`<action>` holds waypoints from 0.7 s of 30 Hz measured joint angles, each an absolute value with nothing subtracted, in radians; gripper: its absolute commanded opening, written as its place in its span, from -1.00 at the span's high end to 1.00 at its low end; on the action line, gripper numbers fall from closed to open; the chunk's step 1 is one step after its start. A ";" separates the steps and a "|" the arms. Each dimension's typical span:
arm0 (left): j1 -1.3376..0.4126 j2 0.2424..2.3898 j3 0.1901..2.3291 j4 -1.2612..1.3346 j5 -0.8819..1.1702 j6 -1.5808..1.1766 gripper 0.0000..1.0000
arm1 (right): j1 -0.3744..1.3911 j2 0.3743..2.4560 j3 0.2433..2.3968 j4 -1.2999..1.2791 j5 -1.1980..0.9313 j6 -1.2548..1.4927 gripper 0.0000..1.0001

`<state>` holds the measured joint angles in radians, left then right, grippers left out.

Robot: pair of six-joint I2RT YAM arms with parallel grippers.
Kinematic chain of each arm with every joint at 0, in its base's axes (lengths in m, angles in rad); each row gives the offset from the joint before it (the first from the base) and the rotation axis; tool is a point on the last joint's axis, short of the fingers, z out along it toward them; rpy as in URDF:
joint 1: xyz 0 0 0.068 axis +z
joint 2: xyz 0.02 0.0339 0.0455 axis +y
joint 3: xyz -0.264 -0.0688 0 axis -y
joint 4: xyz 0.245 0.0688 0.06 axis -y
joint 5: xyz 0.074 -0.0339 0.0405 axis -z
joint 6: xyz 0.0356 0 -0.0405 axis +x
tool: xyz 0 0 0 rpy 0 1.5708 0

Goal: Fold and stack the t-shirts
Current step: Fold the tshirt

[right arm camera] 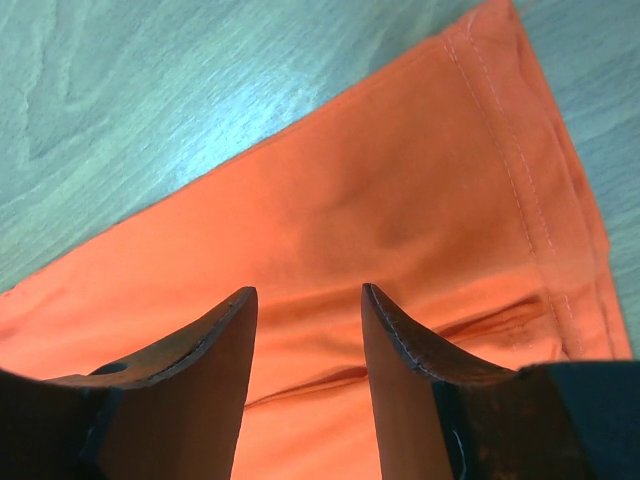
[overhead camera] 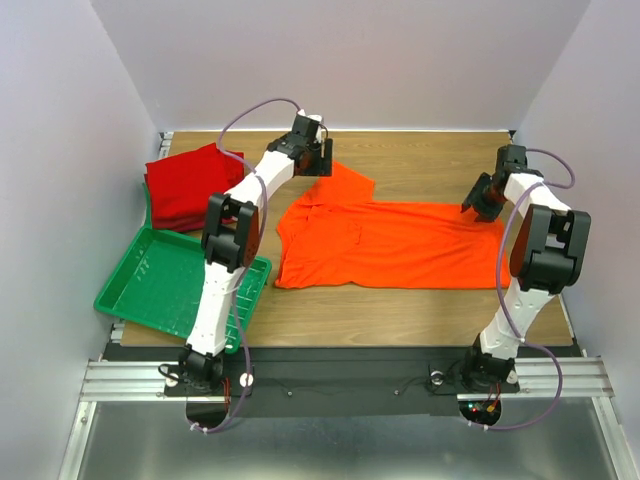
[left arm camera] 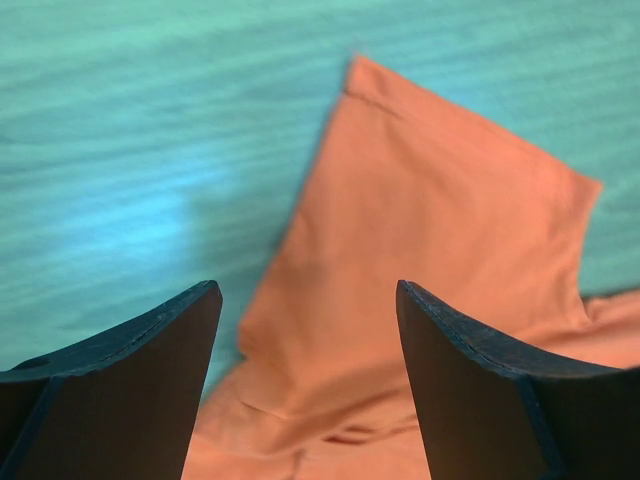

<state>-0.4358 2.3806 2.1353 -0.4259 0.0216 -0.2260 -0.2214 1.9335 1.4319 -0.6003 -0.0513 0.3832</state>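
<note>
A bright orange t-shirt (overhead camera: 385,245) lies spread flat on the wooden table, collar to the left, hem to the right. A stack of deep red folded t-shirts (overhead camera: 190,187) sits at the back left. My left gripper (overhead camera: 318,160) is open and empty above the shirt's far sleeve (left arm camera: 430,200). My right gripper (overhead camera: 480,205) is open and empty above the shirt's far right hem corner (right arm camera: 520,170). In the right wrist view the orange cloth (right arm camera: 300,240) fills the space between the fingers.
A green plastic grid tray (overhead camera: 165,285) sits at the front left, partly over the table edge. Grey walls enclose the table on the left, back and right. Bare wood (overhead camera: 420,155) shows behind and in front of the shirt.
</note>
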 measured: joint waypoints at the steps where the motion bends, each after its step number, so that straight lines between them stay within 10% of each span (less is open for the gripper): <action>1: -0.430 2.383 2.136 -0.412 0.013 -0.226 -0.64 | -0.221 1.932 1.432 -0.602 -0.057 0.385 -0.04; 21: -0.432 2.510 2.196 -0.298 -0.005 -0.243 -0.50 | -0.221 1.908 1.392 -0.620 -0.114 0.390 -0.04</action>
